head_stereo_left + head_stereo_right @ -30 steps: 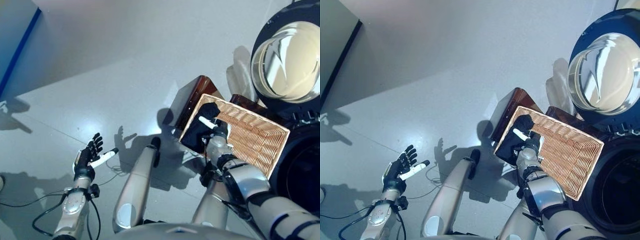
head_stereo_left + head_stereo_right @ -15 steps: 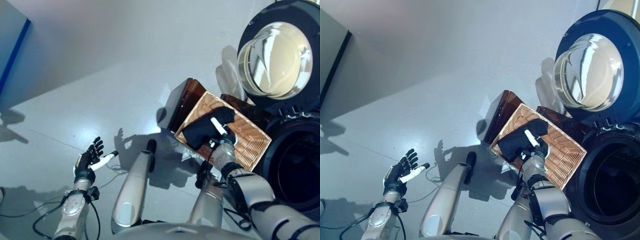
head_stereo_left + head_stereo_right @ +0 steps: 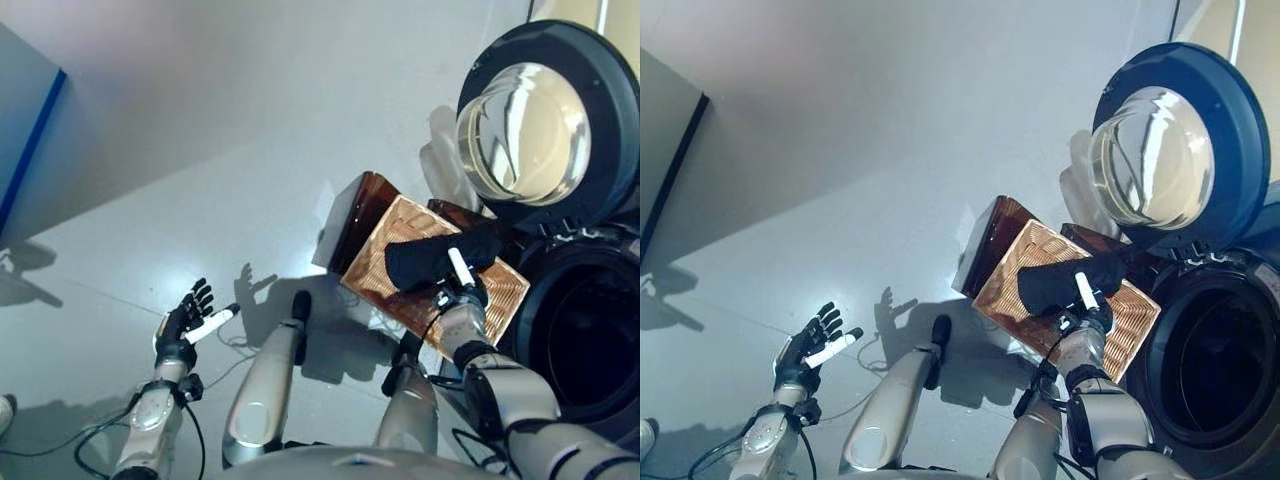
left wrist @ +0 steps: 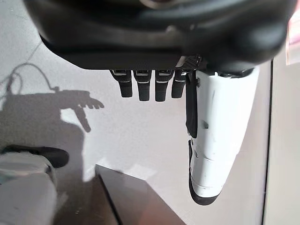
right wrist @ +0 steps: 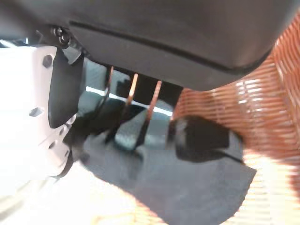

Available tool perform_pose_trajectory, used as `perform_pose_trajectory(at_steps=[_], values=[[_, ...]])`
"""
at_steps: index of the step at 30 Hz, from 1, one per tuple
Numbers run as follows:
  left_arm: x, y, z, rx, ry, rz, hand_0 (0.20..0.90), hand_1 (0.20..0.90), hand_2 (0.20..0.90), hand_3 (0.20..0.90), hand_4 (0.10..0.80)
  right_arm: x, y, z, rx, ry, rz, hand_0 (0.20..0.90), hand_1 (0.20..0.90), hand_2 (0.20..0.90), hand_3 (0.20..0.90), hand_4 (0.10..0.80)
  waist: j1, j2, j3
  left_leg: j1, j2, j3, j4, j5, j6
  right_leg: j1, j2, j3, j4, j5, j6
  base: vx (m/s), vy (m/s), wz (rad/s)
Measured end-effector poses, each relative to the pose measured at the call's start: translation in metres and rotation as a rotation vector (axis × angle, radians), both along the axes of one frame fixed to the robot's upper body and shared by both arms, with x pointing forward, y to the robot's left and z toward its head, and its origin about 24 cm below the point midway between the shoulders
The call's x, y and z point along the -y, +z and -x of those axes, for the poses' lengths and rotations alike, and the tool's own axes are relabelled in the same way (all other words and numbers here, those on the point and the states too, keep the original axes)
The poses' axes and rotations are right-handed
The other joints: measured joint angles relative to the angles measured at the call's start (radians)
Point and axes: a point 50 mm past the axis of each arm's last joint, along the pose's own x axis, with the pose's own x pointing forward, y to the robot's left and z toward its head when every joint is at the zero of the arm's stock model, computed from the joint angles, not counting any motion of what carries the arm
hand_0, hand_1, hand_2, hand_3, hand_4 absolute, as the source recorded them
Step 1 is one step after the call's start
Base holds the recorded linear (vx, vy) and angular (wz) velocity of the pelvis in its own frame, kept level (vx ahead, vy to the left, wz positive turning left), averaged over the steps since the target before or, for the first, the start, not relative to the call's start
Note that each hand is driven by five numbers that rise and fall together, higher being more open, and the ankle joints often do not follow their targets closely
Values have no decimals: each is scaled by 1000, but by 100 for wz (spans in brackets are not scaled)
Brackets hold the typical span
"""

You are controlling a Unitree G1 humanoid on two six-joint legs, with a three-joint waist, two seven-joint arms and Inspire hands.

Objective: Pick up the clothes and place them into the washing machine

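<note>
Left eye view: wide stretch of bare grey floor [image 3: 250, 150] on the left and ahead, nothing on it near the left arm. On the right, washing machine [image 3: 590, 340] with dark drum opening facing out and round glass door [image 3: 535, 135] swung open above it. Wicker basket [image 3: 505, 290] just beside the drum opening, resting on a brown stool [image 3: 360, 205]; near edge of basket close to the right forearm, far corner next to the door hinge. Little free room between basket rim and machine front. Dark cloth [image 3: 430, 262] black, limp, bunched into a flat crumpled shape, lying across the upper part of the basket and hanging in the right hand's grasp; no other garment visible. Right hand [image 3: 462, 288] raised over the basket, white-covered thumb pointing up across the cloth; in the right wrist view, fingers [image 5: 201, 140] curled down into the dark cloth with woven basket behind, so closed on the cloth. Left hand [image 3: 185, 322] held low and well apart over bare floor, palm inward, fingers spread and straight, thumb out to the side; left wrist view confirms fingers [image 4: 145, 88] relaxed, holding nothing.
</note>
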Motion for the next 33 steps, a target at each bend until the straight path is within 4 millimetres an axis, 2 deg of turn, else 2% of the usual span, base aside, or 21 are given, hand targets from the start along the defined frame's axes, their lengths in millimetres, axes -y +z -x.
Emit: perform_pose_trajectory(at_steps=[5,11,14,17,21,27,28,29,30,31,33], values=[[7,-4,1,-7,8,32,900,900,900,900,800,5,-1,8,100,-88,-66,200,200,200,200,300,-13,4,-31,23,3,6,-18,4,-4,3,3,7,0,1,-1,43,4,-8],[13,-17,9,-67,11,69,900,900,900,900,800,6,-16,27,110,-192,-131,200,200,200,200,300,-55,19,-50,60,7,21,-21,-3,-9,34,3,16,-6,0,-2,22,16,-6],[12,-22,15,-93,18,71,900,900,900,900,800,9,-21,37,112,-278,-157,200,200,200,200,300,-61,27,-60,64,9,29,-21,-7,-11,34,4,23,-20,0,-1,14,30,-15],[18,-24,16,-96,25,99,900,900,900,900,800,20,-26,52,119,-436,-198,200,200,200,200,300,-72,51,-75,63,9,44,-22,-10,-7,33,4,33,-34,0,-1,17,23,-11],[22,-28,20,-114,23,115,900,900,900,900,800,24,-25,56,134,-514,-208,200,200,200,200,300,-92,80,-94,63,10,49,-18,-13,-2,27,3,37,-33,8,-11,11,10,-7],[29,-30,20,-119,9,131,900,900,900,900,800,31,-20,53,138,-508,-178,200,200,200,200,300,-97,95,-106,64,17,56,-23,-14,-4,16,9,42,-28,18,-14,9,-1,-5],[29,-30,20,-119,9,131,900,900,900,900,800,33,-19,52,112,-482,-149,455,455,455,455,482,-97,96,-106,64,17,56,-23,-14,-5,15,9,42,-27,18,-14,0,0,0],[29,-30,21,-121,9,131,900,900,900,900,800,36,-18,52,86,-450,-112,900,900,900,900,800,-97,96,-106,64,17,56,-23,-14,-5,14,9,43,-26,18,-14,-63,-16,-1],[29,-30,21,-122,10,131,900,900,900,900,800,37,-17,52,71,-431,-92,900,900,900,900,800,-97,95,-106,64,17,56,-23,-14,-5,14,10,45,-26,18,-14,-45,-23,-1],[29,-31,21,-124,10,129,900,900,900,900,800,43,-15,50,-85,-250,93,900,900,900,900,800,-106,94,-106,63,17,58,-22,-14,-5,8,10,51,-16,18,-14,-49,-23,-7],[28,-32,24,-136,18,121,900,900,900,900,800,44,-5,38,-235,-5,368,900,900,900,900,800,-105,91,-105,63,19,69,-22,-14,-5,-3,11,61,-16,18,-14,-40,-35,-14]])
